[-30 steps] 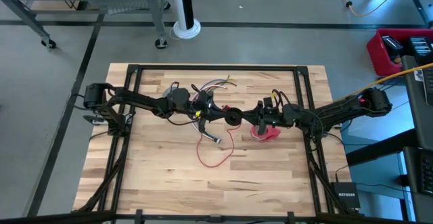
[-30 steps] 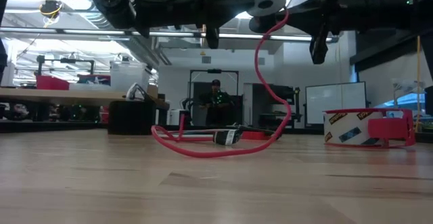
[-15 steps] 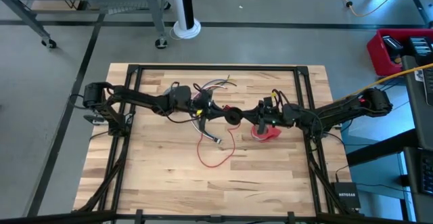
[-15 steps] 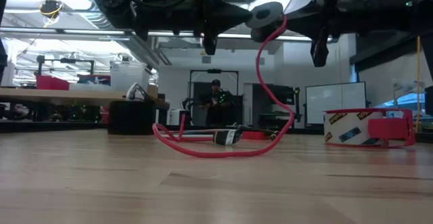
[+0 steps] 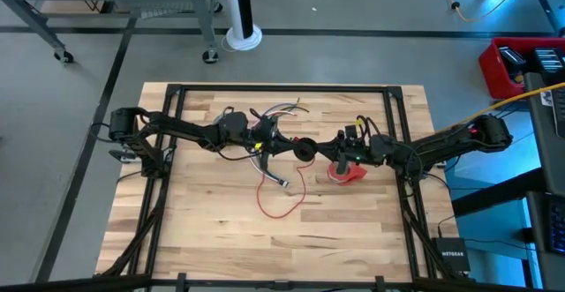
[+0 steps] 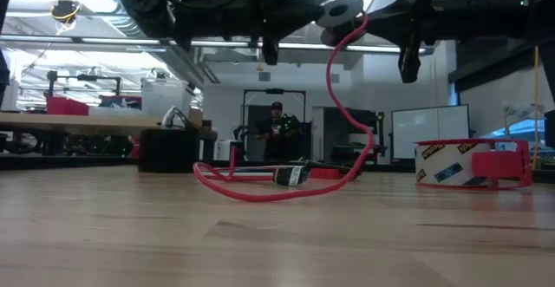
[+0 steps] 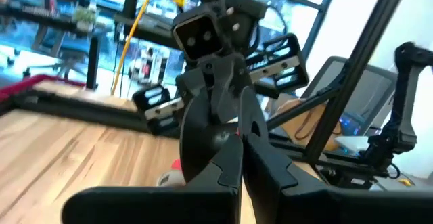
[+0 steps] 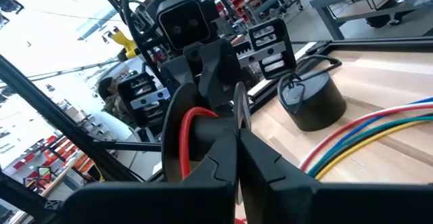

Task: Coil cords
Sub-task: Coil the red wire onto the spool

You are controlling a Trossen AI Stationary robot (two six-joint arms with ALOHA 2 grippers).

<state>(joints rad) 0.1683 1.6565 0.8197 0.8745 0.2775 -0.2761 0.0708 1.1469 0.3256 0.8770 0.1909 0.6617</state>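
Red cord (image 6: 347, 105) hangs between 2 raised grippers, left (image 5: 281, 144) and right (image 5: 325, 151), both clamped on its black coil (image 5: 303, 150), tape roll (image 6: 458, 163) nearby.

Near half bare; red tape roll (image 6: 468, 164) blocks right

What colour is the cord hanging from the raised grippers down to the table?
Red; the thin hanging cord shows best in the low view.
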